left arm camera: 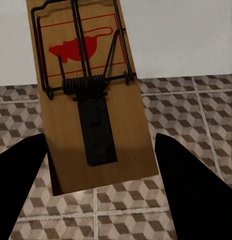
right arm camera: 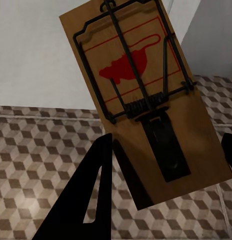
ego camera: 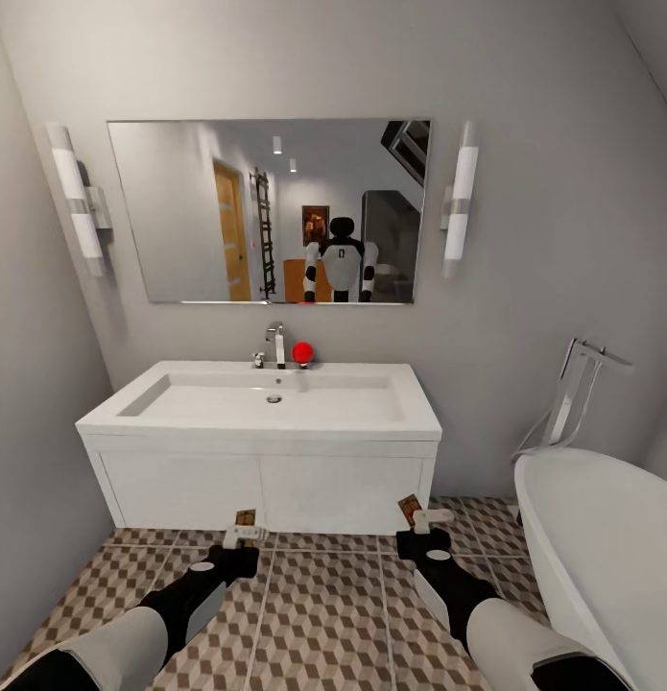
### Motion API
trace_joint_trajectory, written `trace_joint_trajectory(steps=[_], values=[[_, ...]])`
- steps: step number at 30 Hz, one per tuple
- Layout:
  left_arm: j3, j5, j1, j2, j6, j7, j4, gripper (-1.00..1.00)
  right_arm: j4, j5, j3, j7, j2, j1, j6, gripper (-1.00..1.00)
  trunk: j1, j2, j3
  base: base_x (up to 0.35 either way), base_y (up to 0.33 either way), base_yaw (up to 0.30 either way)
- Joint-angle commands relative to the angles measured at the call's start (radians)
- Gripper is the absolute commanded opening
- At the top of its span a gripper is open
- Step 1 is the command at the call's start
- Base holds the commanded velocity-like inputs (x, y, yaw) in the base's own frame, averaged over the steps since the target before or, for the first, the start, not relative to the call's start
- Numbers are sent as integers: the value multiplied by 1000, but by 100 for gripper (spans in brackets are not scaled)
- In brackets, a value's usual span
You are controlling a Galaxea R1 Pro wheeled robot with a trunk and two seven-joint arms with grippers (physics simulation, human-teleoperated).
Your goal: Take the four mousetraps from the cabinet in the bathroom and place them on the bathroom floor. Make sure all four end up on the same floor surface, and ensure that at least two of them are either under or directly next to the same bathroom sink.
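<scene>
L claw [ego camera: 245, 531] clamped on mousetrap [ego camera: 245, 519], R claw [ego camera: 427, 519] gripping 2nd mousetrap [ego camera: 410, 506], both held above cube-pattern floor tiles [ego camera: 314, 614], facing white sink vanity [ego camera: 266, 485].

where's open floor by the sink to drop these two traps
Bare cube-patterned tile floor runs along the white vanity front, between the left grey wall and the white bathtub. Tightest beside the tub, where the right gripper holds its tan wooden mousetrap.

You have one tan mousetrap [left arm camera: 91, 100] in each pincer, the other [right arm camera: 141, 105] too, wire side showing, above the cube-patterned floor [ego camera: 323, 595].
</scene>
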Motion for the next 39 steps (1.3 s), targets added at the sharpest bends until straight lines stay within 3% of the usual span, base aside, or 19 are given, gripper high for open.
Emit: trace_joint_trajectory(steps=[1, 8, 16, 24, 39], values=[[-8, 8, -1, 0, 0, 1, -2, -100, 1, -6, 7, -5, 0, -1, -3, -100, 0, -1, -1, 0, 0, 0], [-8, 8, -1, -8, 11, -4, -7, -100, 1, -6, 7, -5, 0, -1, -4, -100, 0, -1, -1, 0, 0, 0], [-7, 9, -1, -38, 15, 15, -8, -100, 1, -6, 7, -5, 0, -1, -6, -100, 0, -1, -1, 0, 0, 0], [-5, 10, -1, -46, 15, 96, -8, -100, 1, -6, 8, -5, 0, -1, -6, -100, 31, -57, -26, 0, 0, 0], [-7, 9, -1, -46, 14, 99, -6, -100, 3, -6, 12, -5, 1, -1, -5, -100, 88, -162, -73, 0, 0, 0]])
